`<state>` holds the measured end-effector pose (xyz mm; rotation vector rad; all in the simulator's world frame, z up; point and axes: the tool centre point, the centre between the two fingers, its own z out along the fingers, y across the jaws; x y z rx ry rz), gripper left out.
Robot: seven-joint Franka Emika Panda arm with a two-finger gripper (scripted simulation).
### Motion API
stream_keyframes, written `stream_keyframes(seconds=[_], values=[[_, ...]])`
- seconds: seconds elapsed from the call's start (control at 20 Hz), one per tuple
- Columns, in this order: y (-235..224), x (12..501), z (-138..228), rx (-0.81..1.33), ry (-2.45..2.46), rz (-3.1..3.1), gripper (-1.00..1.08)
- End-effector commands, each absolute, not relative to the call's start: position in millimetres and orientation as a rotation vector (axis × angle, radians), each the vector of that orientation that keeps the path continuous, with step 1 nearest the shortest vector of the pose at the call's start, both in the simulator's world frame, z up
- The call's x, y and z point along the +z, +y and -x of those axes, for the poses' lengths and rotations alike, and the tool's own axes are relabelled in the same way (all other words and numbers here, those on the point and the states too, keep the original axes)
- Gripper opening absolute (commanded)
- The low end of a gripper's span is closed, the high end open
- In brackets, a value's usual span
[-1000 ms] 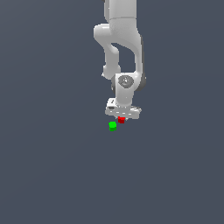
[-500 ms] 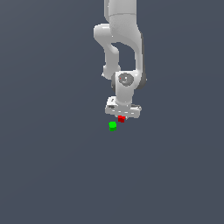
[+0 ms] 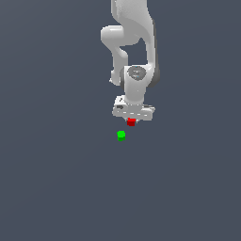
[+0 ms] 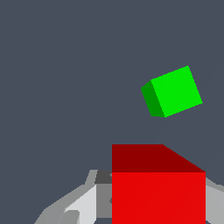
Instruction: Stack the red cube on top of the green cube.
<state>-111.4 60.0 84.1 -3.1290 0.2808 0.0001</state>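
The red cube (image 3: 131,122) hangs just under the white gripper (image 3: 132,120), which is shut on it and holds it above the floor. In the wrist view the red cube (image 4: 158,188) fills the near part of the picture, with a grey finger (image 4: 83,203) showing on each side. The green cube (image 3: 121,135) rests on the grey floor, a little toward the exterior view's left of the gripper and lower in that picture. In the wrist view the green cube (image 4: 173,92) lies apart from the red one, turned at an angle to it.
A plain dark grey floor (image 3: 56,179) surrounds the cubes. The white arm (image 3: 134,42) reaches down from the top of the exterior view. Nothing else shows.
The gripper has risen slightly with the red cube in it, so the gap to the green cube has grown. The green cube has not moved.
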Motion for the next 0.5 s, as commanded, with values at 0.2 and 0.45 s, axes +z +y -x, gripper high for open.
stream_keyframes(seconds=[0.2, 0.45], values=[[59.9, 113.2, 111.1, 0.000, 0.281, 3.129, -1.00], [60.0, 120.1, 110.1, 0.000, 0.281, 3.129, -1.00]])
